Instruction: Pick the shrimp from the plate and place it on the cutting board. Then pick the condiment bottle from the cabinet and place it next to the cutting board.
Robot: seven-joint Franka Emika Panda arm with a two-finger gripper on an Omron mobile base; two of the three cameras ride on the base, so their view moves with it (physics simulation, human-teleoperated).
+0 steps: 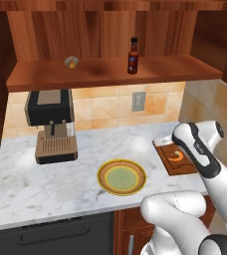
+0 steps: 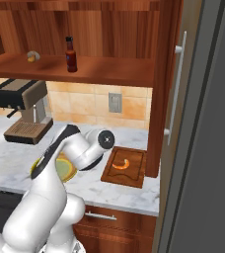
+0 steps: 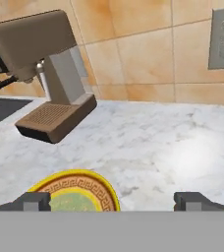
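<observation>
Orange against dark wood, the shrimp (image 2: pixel 121 164) already lies on the cutting board (image 2: pixel 135 174), and the plate (image 1: pixel 122 177) sits bare on the marble counter (image 1: pixel 46 184). That leaves the condiment bottle (image 1: pixel 133 56), upright on the cabinet (image 1: pixel 110 74) shelf. The gripper (image 3: pixel 113 201) has its fingers spread wide, holding nothing, low above the counter near the plate.

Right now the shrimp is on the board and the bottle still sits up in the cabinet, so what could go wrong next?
The bottle is tall and slim, so the open fingers might tip it over on the shelf. A small round thing shares that shelf and could get nudged. Setting the bottle down by the board might bump the shrimp.
</observation>
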